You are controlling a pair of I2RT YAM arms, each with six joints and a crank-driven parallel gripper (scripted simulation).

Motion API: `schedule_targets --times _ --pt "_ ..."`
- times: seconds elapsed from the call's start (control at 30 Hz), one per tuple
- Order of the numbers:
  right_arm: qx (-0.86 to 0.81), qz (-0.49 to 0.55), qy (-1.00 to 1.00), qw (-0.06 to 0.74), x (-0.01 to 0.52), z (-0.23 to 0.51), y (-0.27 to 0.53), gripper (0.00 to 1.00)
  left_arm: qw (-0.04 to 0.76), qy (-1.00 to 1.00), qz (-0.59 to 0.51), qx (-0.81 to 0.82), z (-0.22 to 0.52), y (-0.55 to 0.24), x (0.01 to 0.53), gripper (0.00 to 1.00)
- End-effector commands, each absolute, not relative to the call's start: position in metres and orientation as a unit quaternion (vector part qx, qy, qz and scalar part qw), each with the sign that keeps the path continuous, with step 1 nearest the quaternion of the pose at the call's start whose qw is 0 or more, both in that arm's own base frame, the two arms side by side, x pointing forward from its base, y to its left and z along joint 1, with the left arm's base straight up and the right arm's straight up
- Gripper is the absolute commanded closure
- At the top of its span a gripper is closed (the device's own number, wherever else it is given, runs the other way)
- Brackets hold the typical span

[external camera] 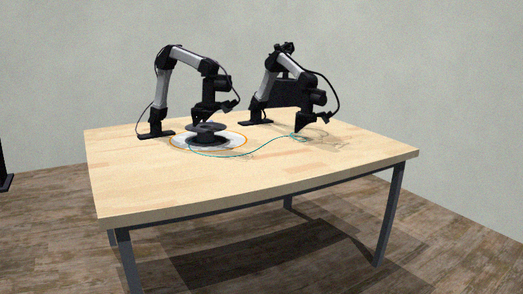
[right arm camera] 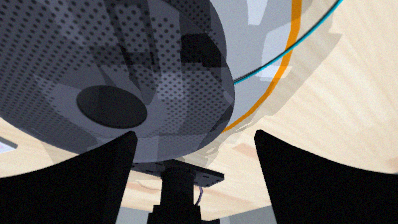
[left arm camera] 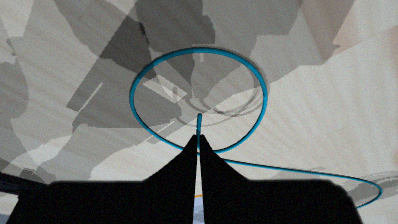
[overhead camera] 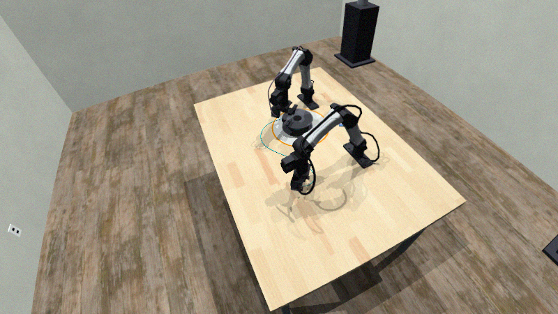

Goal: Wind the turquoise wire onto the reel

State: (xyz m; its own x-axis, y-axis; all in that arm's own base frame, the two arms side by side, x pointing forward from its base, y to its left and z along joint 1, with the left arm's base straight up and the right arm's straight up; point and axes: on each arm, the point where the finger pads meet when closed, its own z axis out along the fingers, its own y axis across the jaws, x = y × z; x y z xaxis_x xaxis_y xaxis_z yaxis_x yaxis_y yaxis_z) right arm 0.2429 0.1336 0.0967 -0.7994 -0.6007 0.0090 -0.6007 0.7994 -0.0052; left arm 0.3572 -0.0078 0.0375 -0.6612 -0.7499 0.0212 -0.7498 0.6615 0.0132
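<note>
The dark reel (overhead camera: 303, 116) (external camera: 205, 127) (right arm camera: 185, 100) lies flat inside the orange painted ring (overhead camera: 272, 128) (external camera: 169, 140) (right arm camera: 272, 90). The turquoise wire (overhead camera: 261, 136) (external camera: 221, 157) (left arm camera: 201, 50) (right arm camera: 237, 82) comes out between its flanges, crosses the ring, bends along the table and ends in a loop under my left gripper (overhead camera: 300, 190) (external camera: 295, 132) (left arm camera: 198, 137). That gripper is shut on the wire's free end. My right gripper (overhead camera: 289, 114) (external camera: 199, 123) (right arm camera: 195, 133) is open and empty at the reel's upper flange, its fingers apart near the rim. Any turns on the hub are hidden.
A small flat phone-like object (overhead camera: 341, 125) (external camera: 210, 121) (right arm camera: 6, 146) lies outside the ring on the arm-base side, away from the wire. The two arm bases stand along one long edge of the wooden table (overhead camera: 250, 234) (external camera: 146, 182).
</note>
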Motion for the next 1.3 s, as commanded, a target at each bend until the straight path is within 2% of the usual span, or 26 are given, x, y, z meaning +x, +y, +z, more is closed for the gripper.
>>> schedule_targets --times 0.0,0.33,0.4,0.43,0.73,0.83,1.27 --pt "0.338 0.000 -0.941 0.000 0.241 0.094 0.139 0.00 0.000 -0.913 0.000 0.407 0.045 -0.005 0.365 1.00" --pt "0.652 0.001 -0.758 0.001 0.248 0.091 0.187 0.00 0.000 -0.913 0.000 0.407 0.045 -0.004 0.365 1.00" --pt "0.652 0.001 -0.758 0.001 0.248 0.091 0.187 0.00 0.000 -0.913 0.000 0.407 0.045 -0.004 0.365 1.00" --pt "0.717 0.001 -0.697 0.000 0.247 0.092 0.191 0.00 0.000 -0.913 0.000 0.407 0.045 -0.004 0.365 1.00" --pt "0.884 0.002 -0.467 -0.004 0.249 0.094 0.229 0.00 0.000 -0.913 0.000 0.407 0.046 -0.003 0.365 1.00" --pt "0.922 0.000 -0.387 0.000 0.249 0.094 0.230 0.00 0.000 -0.913 0.000 0.407 0.046 -0.003 0.366 1.00" --pt "0.922 0.000 -0.387 0.000 0.245 0.084 0.228 0.00 0.000 -0.913 0.000 0.408 0.045 -0.003 0.367 1.00"
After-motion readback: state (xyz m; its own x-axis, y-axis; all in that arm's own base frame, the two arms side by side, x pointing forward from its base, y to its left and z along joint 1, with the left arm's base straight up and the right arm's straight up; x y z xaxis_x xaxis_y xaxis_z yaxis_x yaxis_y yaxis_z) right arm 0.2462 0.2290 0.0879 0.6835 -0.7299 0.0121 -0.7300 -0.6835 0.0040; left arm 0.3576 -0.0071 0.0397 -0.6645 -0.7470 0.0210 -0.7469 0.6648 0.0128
